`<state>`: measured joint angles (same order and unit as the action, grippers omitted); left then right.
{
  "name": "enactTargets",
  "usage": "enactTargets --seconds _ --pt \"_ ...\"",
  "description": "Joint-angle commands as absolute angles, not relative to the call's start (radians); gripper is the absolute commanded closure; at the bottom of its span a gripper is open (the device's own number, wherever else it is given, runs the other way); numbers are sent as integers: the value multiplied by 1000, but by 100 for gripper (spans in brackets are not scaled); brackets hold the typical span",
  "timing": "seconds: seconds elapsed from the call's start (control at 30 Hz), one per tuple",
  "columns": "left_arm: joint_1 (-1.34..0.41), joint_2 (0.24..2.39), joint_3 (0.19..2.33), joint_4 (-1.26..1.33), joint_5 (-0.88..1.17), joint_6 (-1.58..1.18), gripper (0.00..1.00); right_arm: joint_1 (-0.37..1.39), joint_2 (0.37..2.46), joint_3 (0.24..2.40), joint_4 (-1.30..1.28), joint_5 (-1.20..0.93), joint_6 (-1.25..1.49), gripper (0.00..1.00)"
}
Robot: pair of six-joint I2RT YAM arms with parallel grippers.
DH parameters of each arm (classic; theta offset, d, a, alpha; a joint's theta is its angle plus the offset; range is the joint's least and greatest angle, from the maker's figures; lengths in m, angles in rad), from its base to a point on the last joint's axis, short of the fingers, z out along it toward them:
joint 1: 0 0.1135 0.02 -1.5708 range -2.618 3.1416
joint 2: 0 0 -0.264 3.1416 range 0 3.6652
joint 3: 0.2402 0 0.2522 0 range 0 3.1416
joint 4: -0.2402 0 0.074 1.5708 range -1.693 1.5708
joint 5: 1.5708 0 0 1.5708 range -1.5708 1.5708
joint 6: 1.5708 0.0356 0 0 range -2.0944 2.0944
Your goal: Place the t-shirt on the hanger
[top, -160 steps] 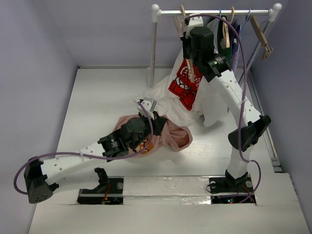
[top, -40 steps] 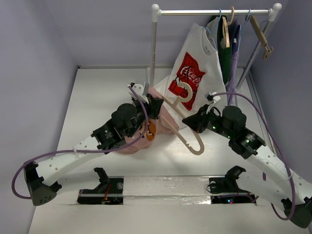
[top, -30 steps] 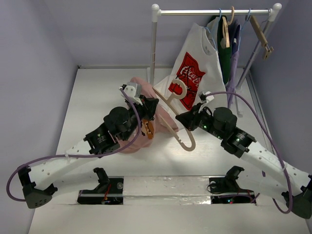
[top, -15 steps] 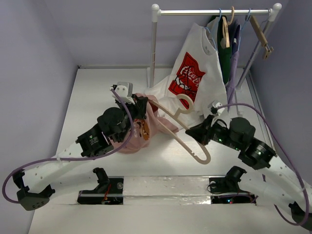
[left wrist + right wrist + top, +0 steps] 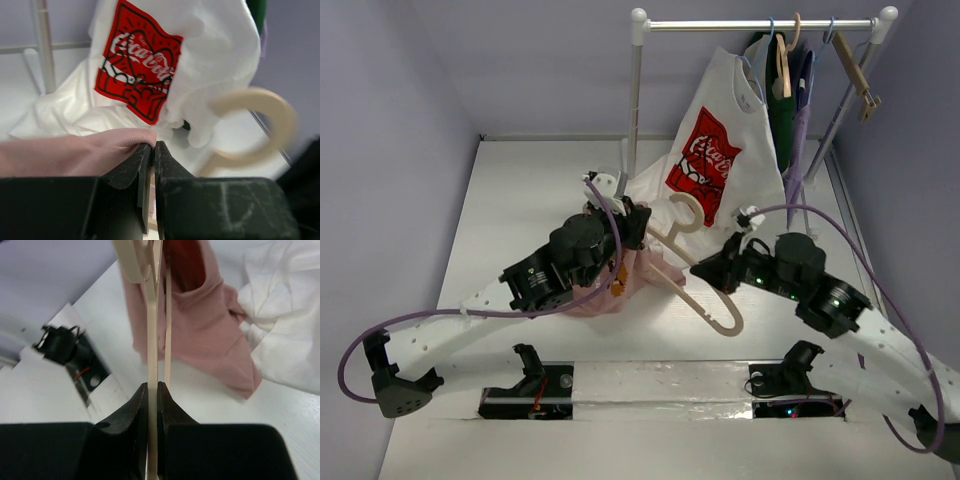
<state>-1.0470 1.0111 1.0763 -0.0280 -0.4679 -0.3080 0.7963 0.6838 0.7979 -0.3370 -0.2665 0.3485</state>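
Note:
The dusty-pink t-shirt hangs bunched from my left gripper, which is shut on a ribbed edge of it. The left gripper pinches that edge between its tips. The cream hanger is held in the air just right of the shirt, hook toward the rack. My right gripper is shut on one of its arms. In the right wrist view the hanger runs from the gripper toward the pink t-shirt; its far end meets the cloth. The hook shows blurred in the left wrist view.
A white t-shirt with a red logo hangs from the rack at the back and drapes onto the table. Other hangers and dark clothes hang at the rack's right end. The rack's post stands just behind the left gripper.
Over the last half second the left gripper swung right and nearer with the pink shirt. The right gripper shifted the hanger slightly left, bringing hanger and shirt closer together.

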Motion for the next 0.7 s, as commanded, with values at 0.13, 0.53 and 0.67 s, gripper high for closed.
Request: enactTargets --seconds 0.13,0.53,0.67 --pt "-1126 954 1049 115 -422 -350 100 818 889 778 142 -146 400 100" --pt "-1158 974 1037 150 -282 -321 100 836 953 795 417 -25 344 100" --pt "-1158 940 988 155 -337 -368 100 836 881 793 497 121 330 100"
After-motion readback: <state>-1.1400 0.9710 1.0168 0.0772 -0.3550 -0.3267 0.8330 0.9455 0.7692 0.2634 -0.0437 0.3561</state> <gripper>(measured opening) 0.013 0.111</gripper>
